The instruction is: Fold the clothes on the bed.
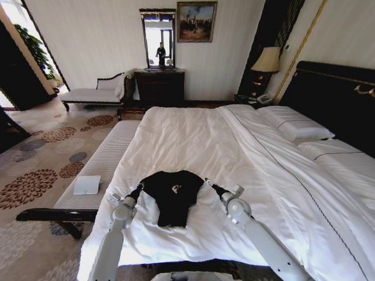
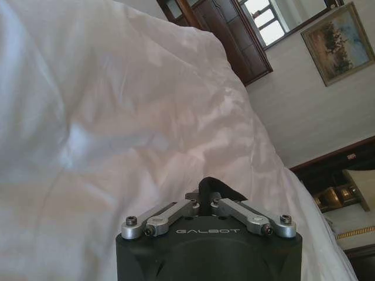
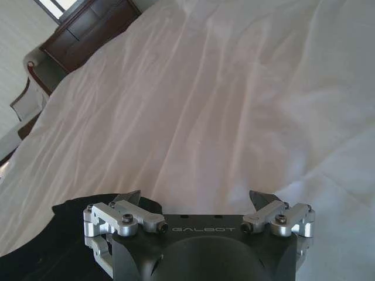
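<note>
Bedding fills most of what I see: a very large bed (image 1: 193,140) with a white duvet, white pillows and a tall dark headboard stretches away from me toward the far wall. Near its foot, close to my body, lies a small black short-sleeved T-shirt (image 1: 173,194) of soft fabric, spread out flat, with a pale mark on the chest. My left gripper (image 1: 136,192) sits at the shirt's left edge, and my left wrist camera shows its fingers drawn together with a tuft of black cloth pinched between them. My right gripper (image 1: 208,183) rests at the shirt's right edge; from my right wrist camera its two silver fingers (image 3: 130,201) stand wide apart over the white duvet, with the black fabric lying just beside one of them, and nothing held. Beside the bed on my left runs a grey-striped padded bench (image 1: 102,164) with a flat white rectangular object (image 1: 87,185) on it. Patterned carpet (image 1: 35,175) with brown flower shapes covers the floor beyond.
</note>
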Available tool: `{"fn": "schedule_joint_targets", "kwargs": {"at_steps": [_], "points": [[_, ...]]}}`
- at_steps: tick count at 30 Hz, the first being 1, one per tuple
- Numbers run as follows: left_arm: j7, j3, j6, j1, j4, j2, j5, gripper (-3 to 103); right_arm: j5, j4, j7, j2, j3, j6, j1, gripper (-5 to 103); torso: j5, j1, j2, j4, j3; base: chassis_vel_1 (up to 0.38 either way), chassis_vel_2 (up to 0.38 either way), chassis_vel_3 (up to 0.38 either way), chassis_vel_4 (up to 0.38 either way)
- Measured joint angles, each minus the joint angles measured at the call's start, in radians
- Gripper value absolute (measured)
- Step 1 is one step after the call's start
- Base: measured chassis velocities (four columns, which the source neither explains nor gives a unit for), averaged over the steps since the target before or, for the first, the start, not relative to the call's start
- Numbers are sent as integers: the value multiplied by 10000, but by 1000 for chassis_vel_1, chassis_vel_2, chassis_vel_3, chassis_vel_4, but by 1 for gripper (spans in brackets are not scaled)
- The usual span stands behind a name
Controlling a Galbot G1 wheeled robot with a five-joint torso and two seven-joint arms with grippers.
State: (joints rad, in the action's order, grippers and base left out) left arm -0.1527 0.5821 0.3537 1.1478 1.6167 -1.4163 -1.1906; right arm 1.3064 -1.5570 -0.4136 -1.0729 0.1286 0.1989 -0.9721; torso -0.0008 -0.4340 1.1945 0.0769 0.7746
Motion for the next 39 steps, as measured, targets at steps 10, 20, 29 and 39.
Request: {"fn": "schedule_joint_targets", "kwargs": {"at_steps": [10, 20, 29, 39], "points": [[1, -160, -1, -92, -1, -58, 102, 2, -247, 1241, 228, -455, -165, 81, 702, 100, 1, 0, 0, -1, 0, 0, 0, 0, 0], [58, -173, 0, -24, 50, -22, 186, 2, -544, 1364, 342, -1017, -475, -1, 997, 100, -1, 0, 0, 0, 0, 0, 0, 0, 0], [78, -41, 39, 110, 181, 186, 100, 2, -866, 1334, 311, -1253, -785, -23, 1068, 83, -1, 0, 0, -2, -1, 0, 0, 0, 0], [82, -87, 47, 131, 197, 134, 100, 2, -1234, 1250, 301, -1174, -805, -60, 898, 44, 1, 1, 0, 0, -1, 0, 0, 0, 0]]}}
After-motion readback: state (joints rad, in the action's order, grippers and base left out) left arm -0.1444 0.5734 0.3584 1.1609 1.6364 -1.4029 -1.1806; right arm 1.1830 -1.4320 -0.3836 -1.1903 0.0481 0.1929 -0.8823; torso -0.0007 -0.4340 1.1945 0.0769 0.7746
